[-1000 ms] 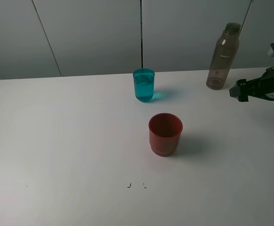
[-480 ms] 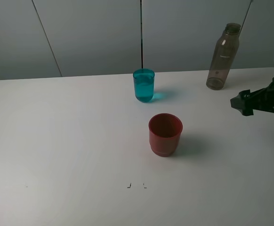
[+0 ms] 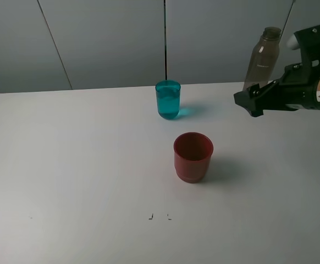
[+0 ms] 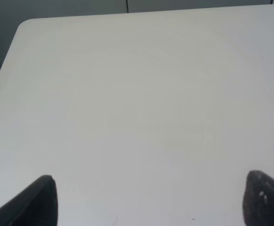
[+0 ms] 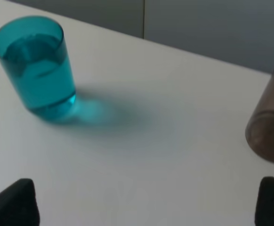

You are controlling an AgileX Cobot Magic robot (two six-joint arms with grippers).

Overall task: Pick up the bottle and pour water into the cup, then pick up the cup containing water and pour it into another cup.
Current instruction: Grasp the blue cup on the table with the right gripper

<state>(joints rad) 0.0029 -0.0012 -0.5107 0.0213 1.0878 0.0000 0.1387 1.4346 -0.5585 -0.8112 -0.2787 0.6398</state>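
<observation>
White table (image 3: 66, 165) carries the cup (image 3: 167, 99), teal and part full of water, at 11 o'clock from another cup (image 3: 193, 157), the red one, and the bottle (image 3: 263, 58) upright at 3 o'clock from the teal one. Your right gripper (image 3: 249, 103) hovers near the bottle on its cup side, jaws spread wide and empty, hiding the bottle's base in the high view. Your left gripper (image 4: 151, 202) also gapes, holding nothing, above the table.

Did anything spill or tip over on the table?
Nothing stands out. The teal cup, the red cup and the bottle all stand upright on the table, and I see no puddle. The blue-green patch beside the teal cup looks like its tinted shadow, not a spill.
</observation>
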